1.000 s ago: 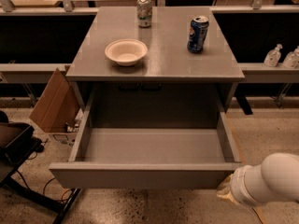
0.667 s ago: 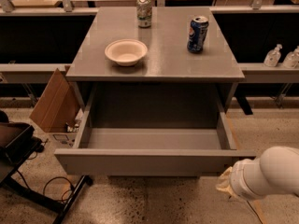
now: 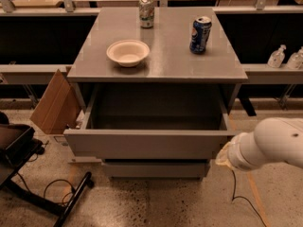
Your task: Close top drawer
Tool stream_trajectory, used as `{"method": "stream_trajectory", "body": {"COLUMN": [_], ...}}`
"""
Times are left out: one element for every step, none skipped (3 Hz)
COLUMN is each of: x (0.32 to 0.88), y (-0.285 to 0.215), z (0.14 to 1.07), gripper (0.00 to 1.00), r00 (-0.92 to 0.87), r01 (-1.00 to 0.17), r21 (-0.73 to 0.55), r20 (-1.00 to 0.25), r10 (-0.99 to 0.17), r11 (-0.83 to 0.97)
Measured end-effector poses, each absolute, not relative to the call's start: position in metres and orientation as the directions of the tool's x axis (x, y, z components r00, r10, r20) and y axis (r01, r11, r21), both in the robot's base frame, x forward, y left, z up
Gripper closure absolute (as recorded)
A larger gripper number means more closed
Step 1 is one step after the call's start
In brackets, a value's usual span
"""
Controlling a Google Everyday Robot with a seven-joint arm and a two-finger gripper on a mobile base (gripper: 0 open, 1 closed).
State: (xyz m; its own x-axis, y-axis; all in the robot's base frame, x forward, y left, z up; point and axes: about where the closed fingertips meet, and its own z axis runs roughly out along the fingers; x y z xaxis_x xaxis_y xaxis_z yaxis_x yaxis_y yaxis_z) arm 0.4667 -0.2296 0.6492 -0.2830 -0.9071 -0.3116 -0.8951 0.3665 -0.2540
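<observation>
The top drawer [image 3: 147, 143] is a wide, shallow grey metal drawer with a plain flat front. It stands partly pulled out of the grey cabinet [image 3: 158, 70], and its inside looks empty. My white arm [image 3: 270, 148] comes in from the lower right. The gripper [image 3: 223, 156] sits at the arm's tip, right against the right end of the drawer front. A lower drawer front [image 3: 155, 169] shows just beneath.
On the cabinet top stand a white bowl [image 3: 128, 52], a silver can [image 3: 147, 12] and a blue can [image 3: 200, 34]. A cardboard piece [image 3: 54, 103] leans at the left. A black stand and cables [image 3: 42, 193] lie on the floor at the left. Bottles [image 3: 277, 56] stand on the right shelf.
The top drawer has slid back into the cabinet, so less of its inside shows. My arm has moved forward along with the drawer front.
</observation>
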Motion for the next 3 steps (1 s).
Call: {"method": "stream_trajectory", "body": {"x": [0.511,0.531,0.546], "y": [-0.218,-0.22,-0.225], "z": [0.653,0.646,0.637], "gripper": [1.0,1.0,1.0], "r00": [-0.268,-0.29,-0.32], "r01": [-0.898,-0.895,-0.888], "r21": [-0.264,-0.248,-0.228], "r20": [-0.309,-0.311,-0.313], "r10": [-0.912,-0.905,-0.894], "r11": [0.353,0.372,0.398]}}
